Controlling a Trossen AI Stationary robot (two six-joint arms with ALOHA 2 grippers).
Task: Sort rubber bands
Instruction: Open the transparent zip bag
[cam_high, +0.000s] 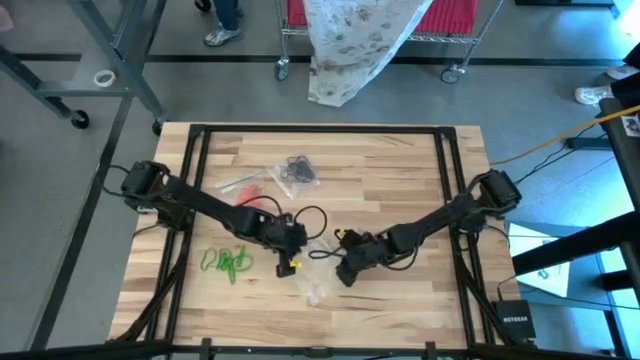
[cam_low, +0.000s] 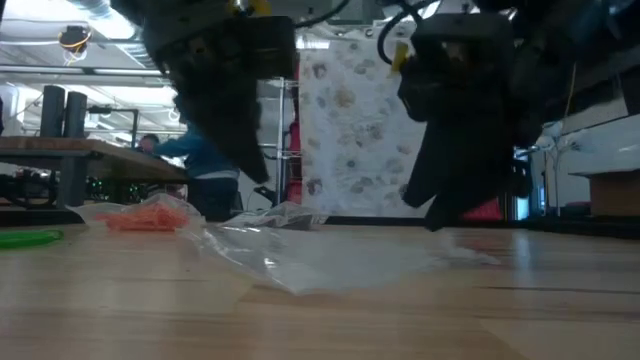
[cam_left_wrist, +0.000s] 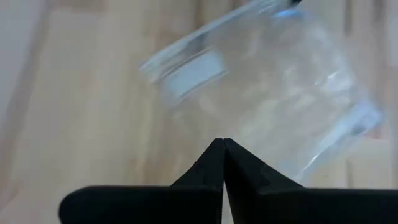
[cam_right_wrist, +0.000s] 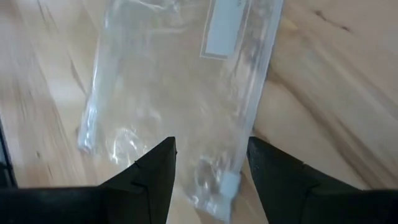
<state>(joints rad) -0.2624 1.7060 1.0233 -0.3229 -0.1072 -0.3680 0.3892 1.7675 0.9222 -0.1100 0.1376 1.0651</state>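
Thin green rubber bands (cam_high: 226, 262), looped

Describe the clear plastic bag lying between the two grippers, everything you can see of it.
The clear plastic bag is a thin, see-through, crinkled pouch with a pale rectangular label near one end and a sealed strip along one edge. It looks empty and lies mostly flat on the wooden table, one part bulging up in the low view. The left gripper, shut, and the right gripper, open, hang over it; neither visibly holds it.
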